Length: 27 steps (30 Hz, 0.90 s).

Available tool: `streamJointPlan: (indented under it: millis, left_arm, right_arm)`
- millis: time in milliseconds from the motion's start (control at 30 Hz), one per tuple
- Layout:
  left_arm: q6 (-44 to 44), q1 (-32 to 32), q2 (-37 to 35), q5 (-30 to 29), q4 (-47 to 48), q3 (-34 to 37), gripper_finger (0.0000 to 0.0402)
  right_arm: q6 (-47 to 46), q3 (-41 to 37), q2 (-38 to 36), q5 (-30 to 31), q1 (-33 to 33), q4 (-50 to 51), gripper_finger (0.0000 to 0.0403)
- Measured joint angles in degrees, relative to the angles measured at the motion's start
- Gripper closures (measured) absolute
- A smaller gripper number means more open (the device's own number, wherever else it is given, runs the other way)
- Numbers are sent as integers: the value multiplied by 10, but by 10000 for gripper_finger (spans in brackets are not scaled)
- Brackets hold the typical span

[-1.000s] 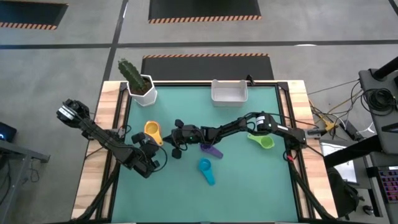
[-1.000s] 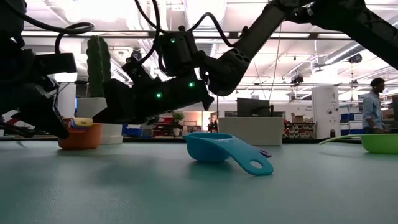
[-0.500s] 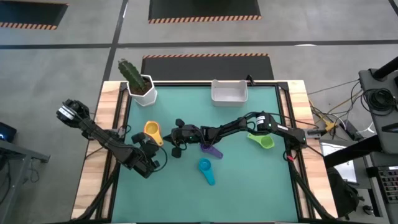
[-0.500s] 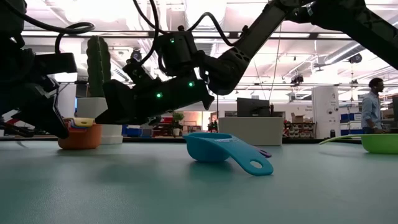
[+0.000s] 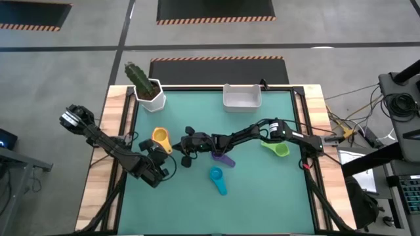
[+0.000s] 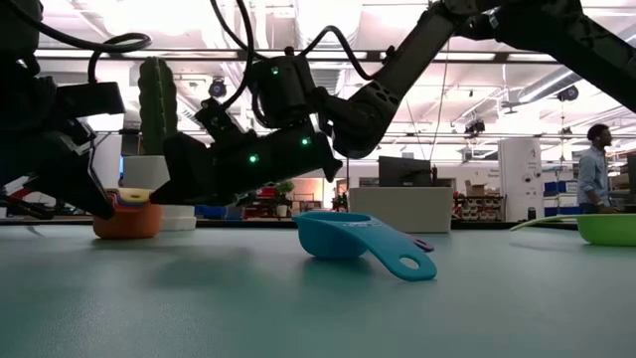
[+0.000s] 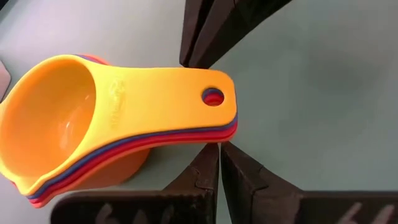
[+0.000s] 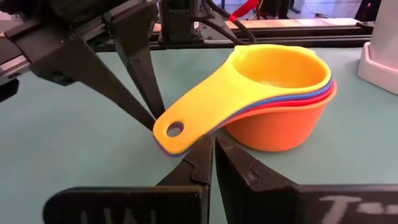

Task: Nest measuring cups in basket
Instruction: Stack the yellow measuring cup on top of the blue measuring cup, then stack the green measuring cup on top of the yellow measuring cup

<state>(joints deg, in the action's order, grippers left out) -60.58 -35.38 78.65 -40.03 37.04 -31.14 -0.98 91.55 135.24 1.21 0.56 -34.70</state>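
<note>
A nested stack of measuring cups (image 5: 161, 137), yellow on top of blue, red and orange, sits on its base on the green mat. Its handles (image 7: 205, 102) point at both grippers. My left gripper (image 7: 219, 149) is shut, its tips at one side of the handle end. My right gripper (image 8: 212, 142) is shut, its tips at the other side. A purple cup (image 5: 223, 157), a teal cup (image 6: 343, 239) and a green cup (image 5: 279, 148) lie apart on the mat. The white basket (image 5: 241, 97) stands at the far edge. My left gripper has its shut fingertips (image 7: 208, 163) right beside the free end of the stack's handles (image 7: 219, 132), coming in at a slant; whether they touch it I cannot tell. My right gripper has its shut fingertips (image 8: 200, 155) right beside the handle end (image 8: 177, 138), from the opposite side; whether they touch I cannot tell.
A white pot with a green cactus (image 5: 146, 85) stands at the far left corner, close behind the stack. The right arm (image 5: 249, 134) reaches across the middle of the mat, above the purple cup. A person (image 6: 596, 169) stands in the room beyond.
</note>
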Motion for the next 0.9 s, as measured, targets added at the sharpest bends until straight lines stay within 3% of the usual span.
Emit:
streamJointPlan:
  millis: [567,900]
  left_arm:
    - [0,-1,-2,20,4,-2,402]
    - [69,-31,-17,20,49,-77,402]
  right_arm:
    - [26,0,-18,5,-1,33,394]
    - [46,-1,-83,4,-4,126,394]
